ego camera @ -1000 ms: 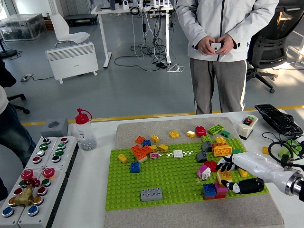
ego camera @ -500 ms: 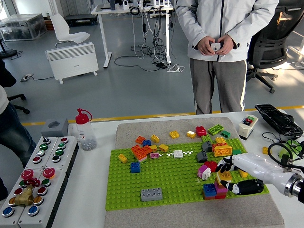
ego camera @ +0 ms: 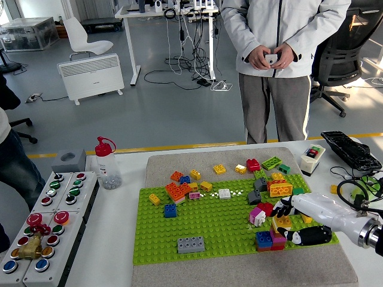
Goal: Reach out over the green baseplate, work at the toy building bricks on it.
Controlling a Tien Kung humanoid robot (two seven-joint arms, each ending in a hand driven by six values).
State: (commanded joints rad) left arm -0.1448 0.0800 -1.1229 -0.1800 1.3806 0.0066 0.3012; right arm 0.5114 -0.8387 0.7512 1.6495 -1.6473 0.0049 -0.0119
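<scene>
A robotics lab: push-button control boxes (ego camera: 57, 206) on the table; desks, cables (ego camera: 185, 63), office chair (ego camera: 341, 54) behind.

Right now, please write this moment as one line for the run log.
right hand: over right end of green baseplate, around yellow brick | grasp: unclear | left hand: not in view | person: stands at far side, hands together

The right hand (ego camera: 297, 220) covers part of the yellow brick (ego camera: 283, 222) beneath it; whether the fingers grip it is unclear. The person's (ego camera: 281, 66) head is cut off at the top edge.
</scene>
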